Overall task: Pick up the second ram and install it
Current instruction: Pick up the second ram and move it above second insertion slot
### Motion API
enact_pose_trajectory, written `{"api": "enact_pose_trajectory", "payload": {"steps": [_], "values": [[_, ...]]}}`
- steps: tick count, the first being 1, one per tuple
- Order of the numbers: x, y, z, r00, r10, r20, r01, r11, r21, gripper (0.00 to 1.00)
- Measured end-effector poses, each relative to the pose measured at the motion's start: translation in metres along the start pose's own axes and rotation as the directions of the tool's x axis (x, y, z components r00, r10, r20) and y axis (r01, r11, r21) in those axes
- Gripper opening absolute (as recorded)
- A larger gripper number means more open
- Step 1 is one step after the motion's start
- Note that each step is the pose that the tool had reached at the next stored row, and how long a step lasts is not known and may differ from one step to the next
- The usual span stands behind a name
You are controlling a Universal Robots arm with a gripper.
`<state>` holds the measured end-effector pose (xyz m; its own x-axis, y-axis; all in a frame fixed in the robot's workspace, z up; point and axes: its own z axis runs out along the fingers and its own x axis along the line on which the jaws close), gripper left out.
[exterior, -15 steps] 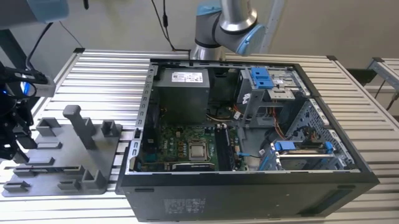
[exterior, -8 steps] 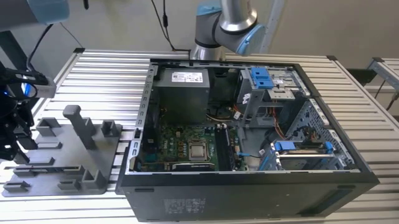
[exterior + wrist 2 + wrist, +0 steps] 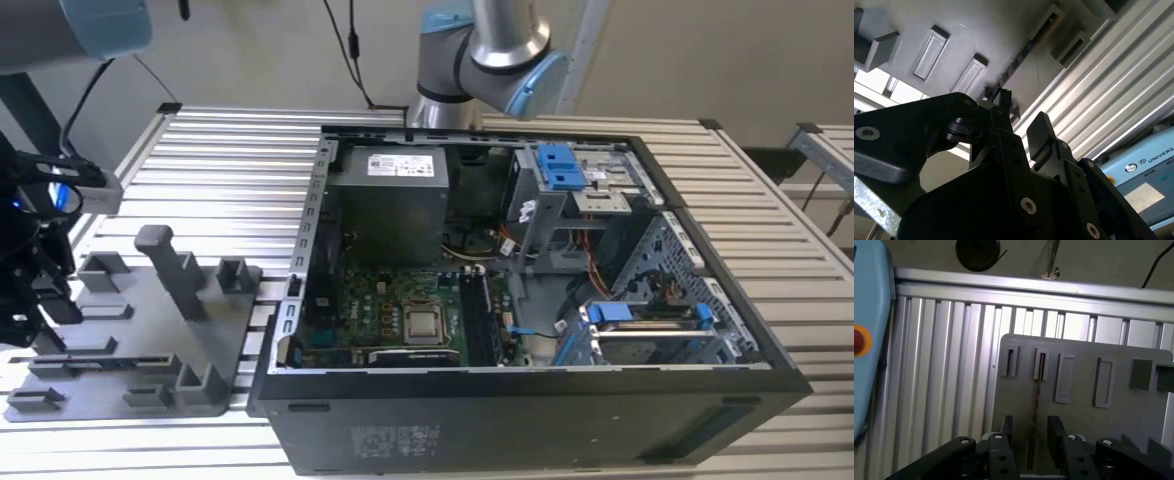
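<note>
Gripper (image 3: 1030, 427) pointing down, jaws apart, straddling second ram (image 3: 1037, 385)

Soft, even light filled the exterior view, with pale glare striping the ribbed tabletop (image 3: 214, 170) and deep shade inside the computer case (image 3: 534, 420). In the second wrist view the pincer (image 3: 1021, 112) stood nearly black against sunlit, glaring tabletop ribs.
</note>
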<state>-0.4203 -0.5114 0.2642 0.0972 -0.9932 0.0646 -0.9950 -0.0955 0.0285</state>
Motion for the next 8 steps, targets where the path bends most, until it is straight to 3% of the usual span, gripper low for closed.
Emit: {"api": "enact_pose_trajectory", "payload": {"steps": [4, 8], "values": [[-0.0002, -0.0001, 0.0037, 1.0, 0.0, -0.0025, 0.0, 1.0, -0.0017, 0.42], [-0.0005, -0.0002, 0.0072, 1.0, 0.0, -0.0095, 0.0, 1.0, -0.003, 0.42]]}}
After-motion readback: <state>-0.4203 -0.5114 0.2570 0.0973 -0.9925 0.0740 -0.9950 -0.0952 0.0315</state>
